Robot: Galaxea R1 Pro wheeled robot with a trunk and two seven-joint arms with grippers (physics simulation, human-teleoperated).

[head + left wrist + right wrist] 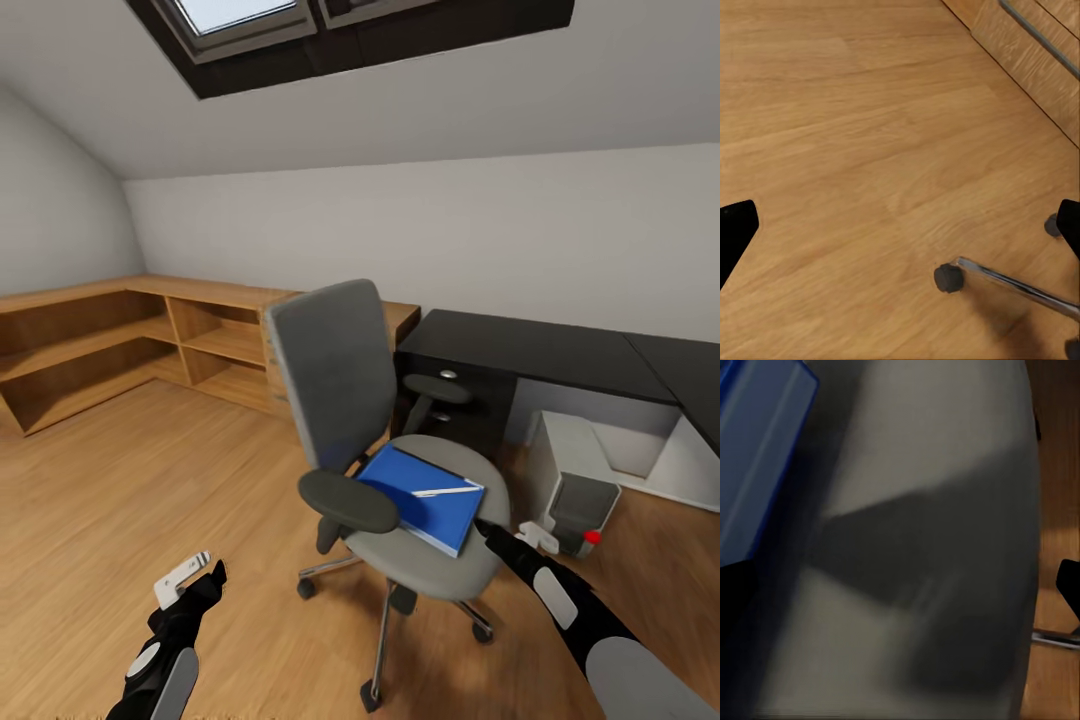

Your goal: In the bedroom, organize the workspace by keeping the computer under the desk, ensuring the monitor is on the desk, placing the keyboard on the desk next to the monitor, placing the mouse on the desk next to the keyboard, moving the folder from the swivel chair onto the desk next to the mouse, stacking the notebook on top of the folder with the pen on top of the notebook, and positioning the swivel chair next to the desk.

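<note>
swivel chair (pixel 400 470) at frame centre, folder (pixel 425 497) on its seat, pen (pixel 446 491) on the folder, desk (pixel 560 365) behind at right, computer (pixel 575 482) under the desk

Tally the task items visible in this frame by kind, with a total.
Swivel chair: 1
Folder: 1
Pen: 1
Computer: 1
Desk: 1
Total: 5

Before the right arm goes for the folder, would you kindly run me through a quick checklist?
1. Folder flat on chair seat: ok.
2. Pen loose on folder, may roll off: not ok.
3. Right gripper at the folder's near corner: ok.
4. Right jaws open: cannot tell.
5. Desk top bare for the drop: ok.
6. Left gripper away from chair: ok.
</note>
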